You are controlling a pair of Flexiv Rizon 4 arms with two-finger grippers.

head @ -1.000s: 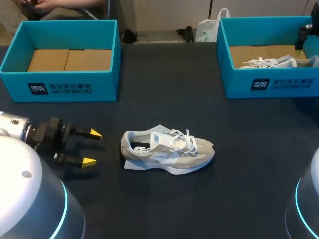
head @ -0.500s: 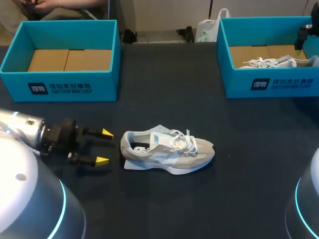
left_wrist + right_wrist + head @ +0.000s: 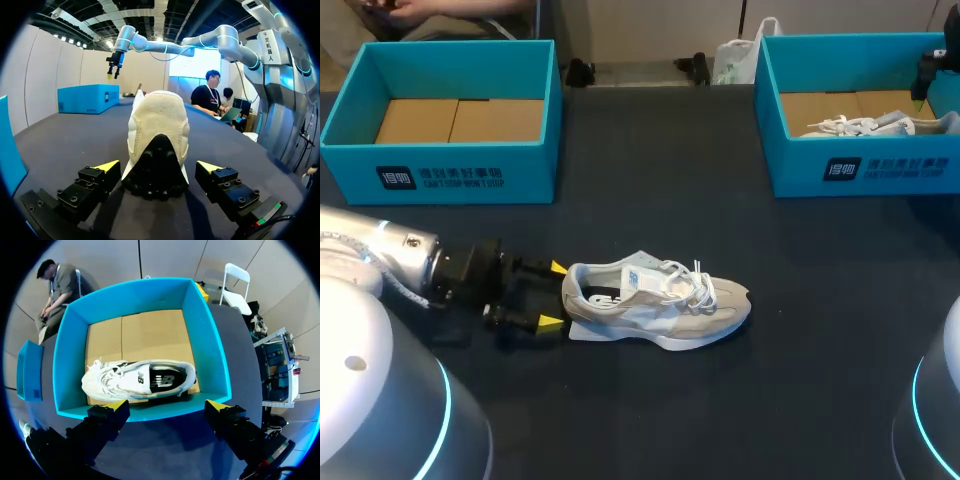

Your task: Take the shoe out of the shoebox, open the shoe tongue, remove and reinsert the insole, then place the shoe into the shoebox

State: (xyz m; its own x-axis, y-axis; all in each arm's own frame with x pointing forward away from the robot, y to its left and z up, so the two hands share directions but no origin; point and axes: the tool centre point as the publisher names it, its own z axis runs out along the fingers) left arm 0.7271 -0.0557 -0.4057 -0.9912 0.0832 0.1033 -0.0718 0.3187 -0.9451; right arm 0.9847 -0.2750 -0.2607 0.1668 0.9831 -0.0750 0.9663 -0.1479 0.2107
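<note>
Our left gripper (image 3: 554, 295) sits spread around the heel of the shoe (image 3: 655, 297), seemingly not touching, so we centre before squeezing.

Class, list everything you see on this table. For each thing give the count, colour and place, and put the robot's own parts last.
table: one, dark, under everything.
left shoebox: one, teal with a brown cardboard floor, far left of the table, nothing in it.
right shoebox: one, teal, far right of the table.
boxed shoe: one, white, inside the right shoebox.
loose shoe: one, grey and white, middle of the table, heel toward the left hand.
left hand: one, black with yellow tips, open, a finger at each side of the loose shoe's heel.
right hand: one, black with yellow tips, open, above the right shoebox.
</note>
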